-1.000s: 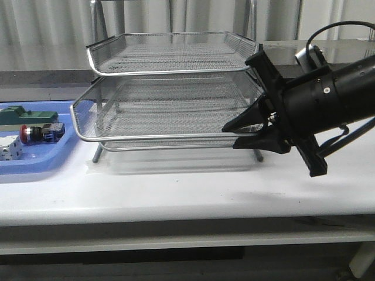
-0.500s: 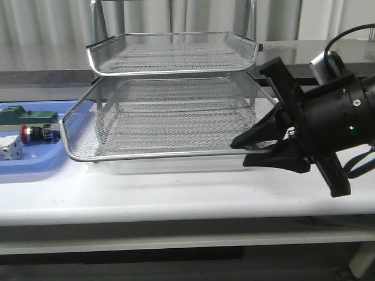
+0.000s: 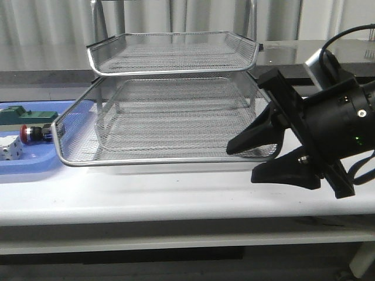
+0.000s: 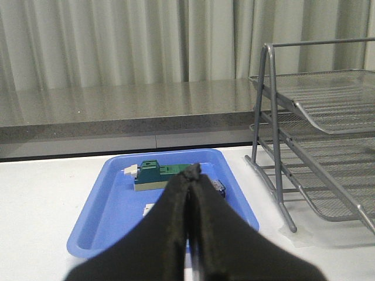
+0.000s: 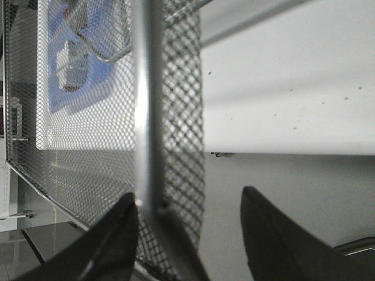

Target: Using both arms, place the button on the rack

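The rack (image 3: 170, 52) stands mid-table, and its middle wire tray (image 3: 158, 132) is slid out toward the front. My right gripper (image 3: 242, 164) is open at that tray's front right corner. In the right wrist view (image 5: 188, 196) the tray's rim (image 5: 143, 117) runs between the jaws, close against one finger. The button (image 3: 32, 133), with its red cap, lies in the blue tray (image 3: 29, 167) at the far left. My left gripper (image 4: 192, 171) is shut and empty above that tray (image 4: 111, 205), and it hides most of the button; only its blue rear block (image 4: 220, 187) shows. The left gripper is out of the front view.
A green block (image 3: 26, 116) and a white cube (image 3: 9, 149) also lie in the blue tray. The rack's frame legs (image 4: 275, 164) stand just beside the tray. The slid-out tray overhangs the blue tray's near corner. The table's front edge (image 3: 176, 213) runs below.
The middle tray has slid further out toward the front. My right gripper moved with it, then opened its jaws wider, the lower finger dropping below the rim.
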{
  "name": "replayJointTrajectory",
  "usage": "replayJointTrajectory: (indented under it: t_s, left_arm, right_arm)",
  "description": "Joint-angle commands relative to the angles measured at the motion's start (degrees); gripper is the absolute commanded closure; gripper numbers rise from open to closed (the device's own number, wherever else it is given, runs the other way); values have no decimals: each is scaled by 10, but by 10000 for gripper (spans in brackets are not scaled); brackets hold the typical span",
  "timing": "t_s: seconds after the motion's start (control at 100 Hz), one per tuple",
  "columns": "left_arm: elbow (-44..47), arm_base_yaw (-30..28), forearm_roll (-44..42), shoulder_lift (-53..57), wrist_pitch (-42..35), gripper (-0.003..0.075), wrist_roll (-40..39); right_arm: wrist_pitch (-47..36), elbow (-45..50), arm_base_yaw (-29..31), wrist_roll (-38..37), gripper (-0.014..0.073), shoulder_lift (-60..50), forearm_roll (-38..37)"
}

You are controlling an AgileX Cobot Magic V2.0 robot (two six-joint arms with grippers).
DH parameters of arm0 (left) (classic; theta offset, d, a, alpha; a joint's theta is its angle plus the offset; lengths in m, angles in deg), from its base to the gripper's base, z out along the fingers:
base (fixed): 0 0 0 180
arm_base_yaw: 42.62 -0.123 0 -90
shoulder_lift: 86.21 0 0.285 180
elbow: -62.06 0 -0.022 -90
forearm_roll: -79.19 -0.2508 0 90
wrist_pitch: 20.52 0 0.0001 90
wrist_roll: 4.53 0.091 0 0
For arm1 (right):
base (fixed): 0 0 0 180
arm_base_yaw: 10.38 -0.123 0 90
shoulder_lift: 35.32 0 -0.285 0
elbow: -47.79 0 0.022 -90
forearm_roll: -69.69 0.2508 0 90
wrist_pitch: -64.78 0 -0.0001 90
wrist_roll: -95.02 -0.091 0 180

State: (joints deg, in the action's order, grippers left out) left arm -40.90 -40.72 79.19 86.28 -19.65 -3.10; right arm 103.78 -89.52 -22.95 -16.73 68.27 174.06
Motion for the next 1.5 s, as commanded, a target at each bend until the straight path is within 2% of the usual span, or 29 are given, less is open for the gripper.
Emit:
replayJointTrajectory:
  t_s: [0.0, 0.33, 0.68, 0.92, 1.18, 1.49]
  left_arm:
    - [32, 4, 3, 18, -43, 741, -6]
    - [32, 4, 3, 18, -43, 741, -6]
    - [32, 4, 3, 18, -43, 741, -6]
    - [32, 4, 3, 18, -43, 741, -6]
    - [32, 4, 3, 18, -43, 741, -6]
    - [32, 4, 3, 18, -43, 741, -6]
  right_arm:
    - [34, -7, -1, 17, 159, -28, 61]
    - [-19, -7, -1, 8, 159, -94, 19]
    - [-63, -7, -1, -119, 159, -151, -171]
    - [-89, -7, -1, -235, 159, -201, -367]
    - [-77, -20, -1, -439, 159, -273, -624]
    - [44, -90, -1, -710, 159, -390, -968]
